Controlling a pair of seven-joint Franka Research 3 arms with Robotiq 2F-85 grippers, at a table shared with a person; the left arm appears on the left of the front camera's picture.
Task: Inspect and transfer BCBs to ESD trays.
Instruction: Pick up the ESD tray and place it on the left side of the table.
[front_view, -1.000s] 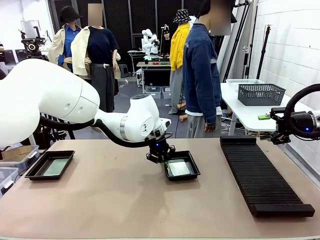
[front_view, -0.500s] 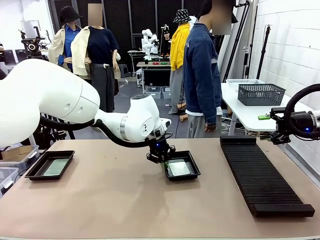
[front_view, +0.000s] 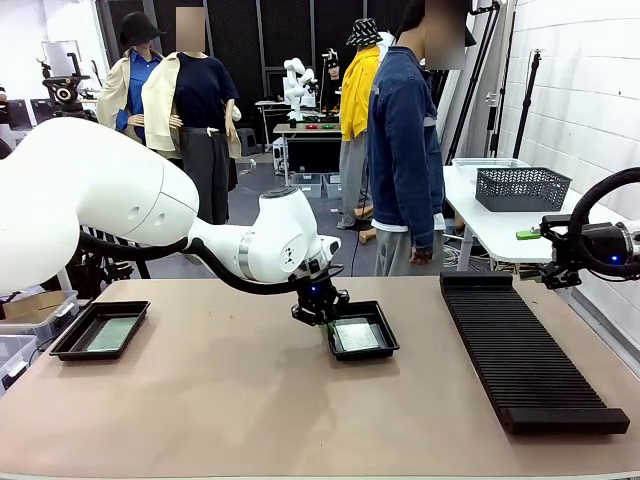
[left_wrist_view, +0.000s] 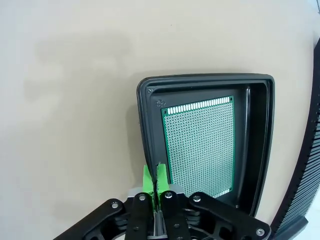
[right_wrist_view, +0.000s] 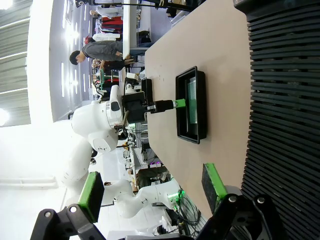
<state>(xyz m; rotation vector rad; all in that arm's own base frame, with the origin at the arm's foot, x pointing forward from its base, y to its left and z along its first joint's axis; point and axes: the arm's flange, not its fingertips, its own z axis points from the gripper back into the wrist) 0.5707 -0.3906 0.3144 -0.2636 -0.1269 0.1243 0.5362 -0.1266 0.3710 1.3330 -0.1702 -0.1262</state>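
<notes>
One ESD tray (front_view: 392, 341) sits mid-table and holds a green BCB (front_view: 357, 336). My left gripper (front_view: 320, 308) hangs at that tray's left rim, shut, its green pads pressed together with the rim between them. In the left wrist view the gripper (left_wrist_view: 154, 172) stands over the rim of the tray (left_wrist_view: 255, 150), beside the board (left_wrist_view: 200, 145). A second ESD tray (front_view: 66, 349) at the far left holds another BCB (front_view: 112, 333). My right gripper (right_wrist_view: 152, 190) is open and empty, out at the table's right edge (front_view: 552, 272).
A long black slotted rack (front_view: 525, 355) lies along the right side of the table, under my right gripper (right_wrist_view: 285, 100). A person in a denim jacket (front_view: 402, 150) stands at the far edge. A grey basket (front_view: 522, 188) sits on a white side table.
The left gripper has hardly moved at the tray's rim. The right arm has not moved.
</notes>
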